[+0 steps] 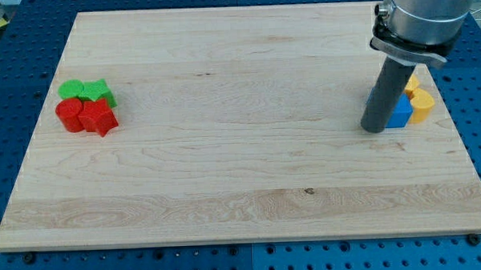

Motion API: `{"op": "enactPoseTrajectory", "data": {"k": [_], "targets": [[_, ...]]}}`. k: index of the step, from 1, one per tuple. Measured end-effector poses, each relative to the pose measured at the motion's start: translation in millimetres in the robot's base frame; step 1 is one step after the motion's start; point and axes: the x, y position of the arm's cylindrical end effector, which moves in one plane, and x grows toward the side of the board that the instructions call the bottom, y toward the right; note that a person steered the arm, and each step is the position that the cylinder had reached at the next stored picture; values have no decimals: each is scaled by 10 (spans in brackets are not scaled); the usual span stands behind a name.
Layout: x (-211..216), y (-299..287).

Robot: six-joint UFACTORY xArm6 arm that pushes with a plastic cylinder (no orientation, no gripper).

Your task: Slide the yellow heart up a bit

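The yellow heart [422, 104] lies at the view's right edge of the wooden board, against the right side of a blue block [399, 112]. A second yellow block [413, 85] sits just above it, partly hidden by the arm. My tip [376, 129] rests on the board just left of the blue block, touching or almost touching it, and left of the yellow heart. The rod hides part of the blue pieces behind it.
At the view's left, a green block [72, 89] and a green star [100, 92] sit above a red round block [69, 114] and a red star [98, 118], all bunched together. The wooden board [241, 151] lies on a blue perforated table.
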Motion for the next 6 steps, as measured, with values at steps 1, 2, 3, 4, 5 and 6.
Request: {"op": "enactPoseTrajectory", "data": {"k": [1, 2, 3, 4, 5, 6], "targets": [[171, 0], [276, 130], [258, 411], [-12, 681], [-304, 892], [-483, 971]]}}
